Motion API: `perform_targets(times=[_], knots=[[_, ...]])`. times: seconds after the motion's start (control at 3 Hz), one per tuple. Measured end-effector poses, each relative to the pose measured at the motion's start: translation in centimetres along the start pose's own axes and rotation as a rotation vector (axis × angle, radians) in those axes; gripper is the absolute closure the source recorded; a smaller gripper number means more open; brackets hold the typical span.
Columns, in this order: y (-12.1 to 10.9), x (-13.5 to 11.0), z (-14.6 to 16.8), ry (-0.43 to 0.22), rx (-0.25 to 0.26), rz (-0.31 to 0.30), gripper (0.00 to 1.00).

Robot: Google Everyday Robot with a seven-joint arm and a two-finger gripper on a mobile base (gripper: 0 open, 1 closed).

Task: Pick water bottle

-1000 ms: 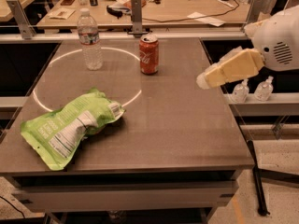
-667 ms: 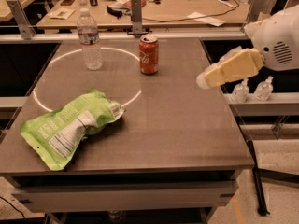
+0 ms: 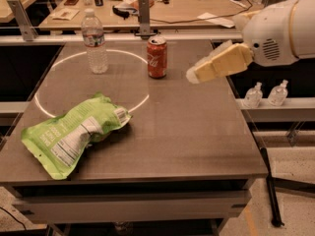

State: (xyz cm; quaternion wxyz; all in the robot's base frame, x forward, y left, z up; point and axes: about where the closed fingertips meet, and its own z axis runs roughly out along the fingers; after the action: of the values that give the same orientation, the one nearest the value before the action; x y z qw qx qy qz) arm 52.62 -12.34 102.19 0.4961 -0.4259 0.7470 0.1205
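The claw (image 3: pixel 196 74) has slid a little leftward above the right side of the table (image 3: pixel 197 136), and its tip now hangs near the red soda can (image 3: pixel 157 57) (apart from it, not touching). It carries nothing; how far open it is I cannot tell. The water bottle (image 3: pixel 94 43) stands upright at the far left, well beyond the can, so the reach looks barely begun.
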Motion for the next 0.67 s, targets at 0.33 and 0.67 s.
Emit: perform_targets(times=[0.33,0.67], knots=[[0.1,-1.6,3.1,-0.023,-0.043,-0.036,0.00],[0.1,-3.5,6.6,-0.026,-0.073,-0.054,0.00]])
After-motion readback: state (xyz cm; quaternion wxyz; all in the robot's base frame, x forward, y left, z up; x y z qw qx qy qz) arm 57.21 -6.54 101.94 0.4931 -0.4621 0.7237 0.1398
